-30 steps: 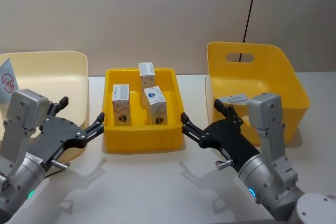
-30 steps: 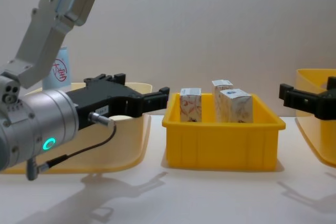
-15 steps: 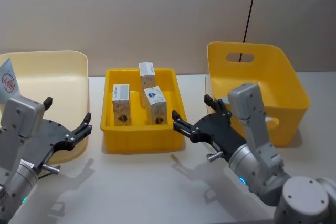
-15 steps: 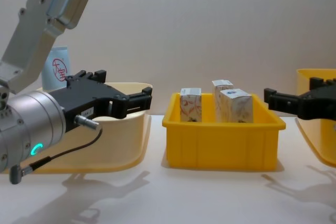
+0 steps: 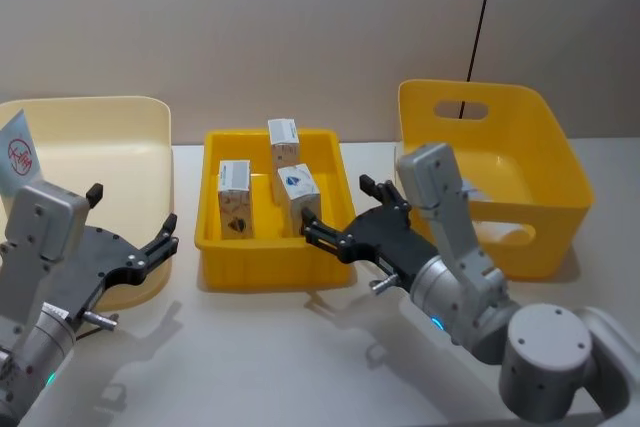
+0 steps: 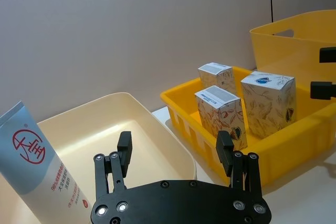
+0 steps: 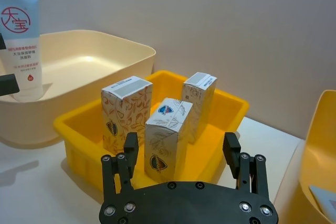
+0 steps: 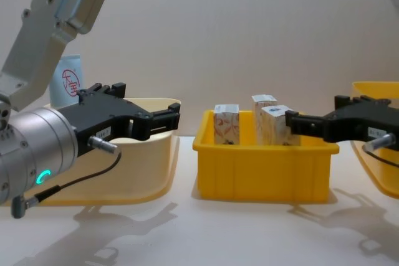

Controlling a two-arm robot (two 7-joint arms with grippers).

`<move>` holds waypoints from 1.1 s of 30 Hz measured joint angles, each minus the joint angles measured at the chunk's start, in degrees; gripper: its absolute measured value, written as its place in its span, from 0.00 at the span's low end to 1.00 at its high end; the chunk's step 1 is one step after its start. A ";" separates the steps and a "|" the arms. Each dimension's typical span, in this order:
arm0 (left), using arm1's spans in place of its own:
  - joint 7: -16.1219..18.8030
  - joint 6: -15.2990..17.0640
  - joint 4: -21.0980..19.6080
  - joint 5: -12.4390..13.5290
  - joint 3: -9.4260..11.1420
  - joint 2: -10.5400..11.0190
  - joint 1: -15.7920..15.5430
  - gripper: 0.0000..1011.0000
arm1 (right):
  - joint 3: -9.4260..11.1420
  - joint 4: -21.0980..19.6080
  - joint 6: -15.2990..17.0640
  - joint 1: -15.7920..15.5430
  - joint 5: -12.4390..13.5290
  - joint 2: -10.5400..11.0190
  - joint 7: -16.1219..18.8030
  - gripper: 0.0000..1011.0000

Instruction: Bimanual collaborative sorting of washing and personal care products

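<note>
White tabletop (image 5: 250,347) against a plain wall carries a shallow yellow plastic tray (image 5: 270,272) with three small white floral-print cartons (image 5: 234,198) upright inside. Right gripper (image 7: 180,153) hovers at the tray's near-right rim, fingers (image 7: 130,148) spread and empty, facing the nearest carton (image 7: 167,129): an approach, I judge. Next it must straddle that carton, then close. Left gripper (image 5: 132,209), likewise spread, hangs by the cream plastic bin (image 5: 110,117) holding a pale-blue squeeze tube (image 5: 15,152).

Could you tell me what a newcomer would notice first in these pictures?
Three floral white cartons stand in the middle yellow tray, with the open right end effector poised at its right side. The open left end effector hovers beside the cream bin containing a pale-blue tube.
</note>
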 joint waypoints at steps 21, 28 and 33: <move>-0.01 0.04 0.05 -0.01 0.00 0.00 -0.01 0.99 | -2.71 7.12 1.37 5.69 -4.18 -4.34 -1.64 0.99; -0.01 0.04 0.05 -0.01 0.00 0.00 -0.01 0.99 | -3.14 9.05 1.86 6.86 -4.87 -5.49 -1.82 0.99; -0.01 0.04 0.05 -0.01 0.00 0.00 -0.01 0.99 | -3.17 10.36 2.33 7.51 -5.50 -6.45 -2.63 0.99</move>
